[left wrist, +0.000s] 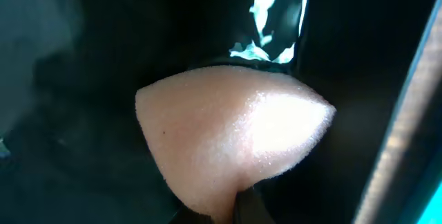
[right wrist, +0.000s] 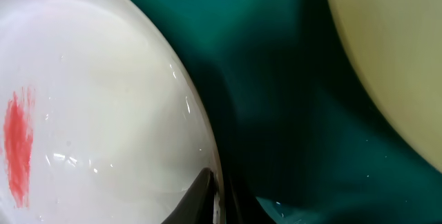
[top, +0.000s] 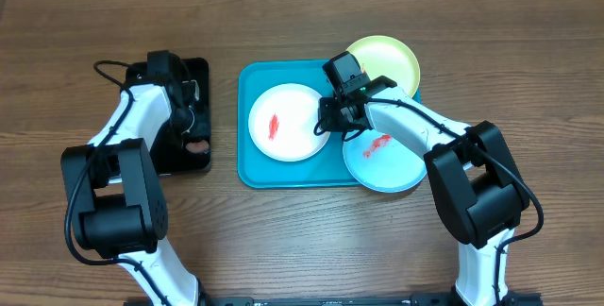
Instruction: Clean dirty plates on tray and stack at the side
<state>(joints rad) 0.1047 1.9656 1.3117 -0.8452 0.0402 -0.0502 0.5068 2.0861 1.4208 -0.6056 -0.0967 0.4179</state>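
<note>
The turquoise tray holds a white plate with a red smear and a light blue plate, also smeared red. A yellow-green plate overlaps the tray's far right corner. My right gripper is shut on the white plate's right rim. In the right wrist view its fingers pinch that rim, with the white plate to the left and the yellow-green plate at upper right. My left gripper is over the black tray, shut on a pink sponge.
A small black tray lies left of the turquoise tray, under my left arm. Bare wooden table surrounds both trays. The light blue plate hangs over the turquoise tray's front right edge.
</note>
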